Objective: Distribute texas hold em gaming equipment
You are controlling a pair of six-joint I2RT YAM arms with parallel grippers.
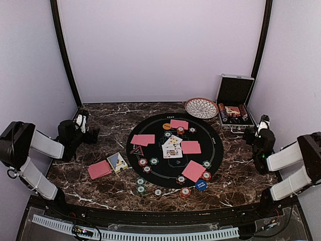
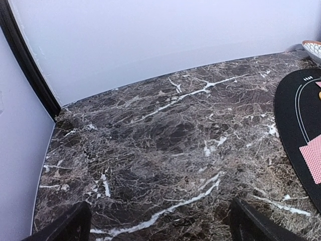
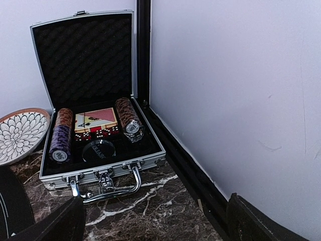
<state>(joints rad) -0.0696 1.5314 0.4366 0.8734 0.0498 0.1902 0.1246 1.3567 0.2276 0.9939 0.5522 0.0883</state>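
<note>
Step (judgement): deal mostly laid out, arms idle at sides.

Left claw (image 1: 83,119): fingers (image 2: 65,226) spread wide, empty, touching nothing; bare table (image 2: 150,140) ahead, mat (image 1: 210,140) edge to its right.

Card stack (image 1: 99,169) lies off mat, behind-right of left claw. It looks like the likeliest next pick: swing back, lower, pinch thin edge.

Cards (image 1: 190,147) and chips (image 1: 143,162) lie on mat, between claws.

Right claw (image 1: 262,123): spread wide, empty, touching nothing; case (image 3: 95,165) ahead-left, bowl (image 3: 20,133) further left.
</note>
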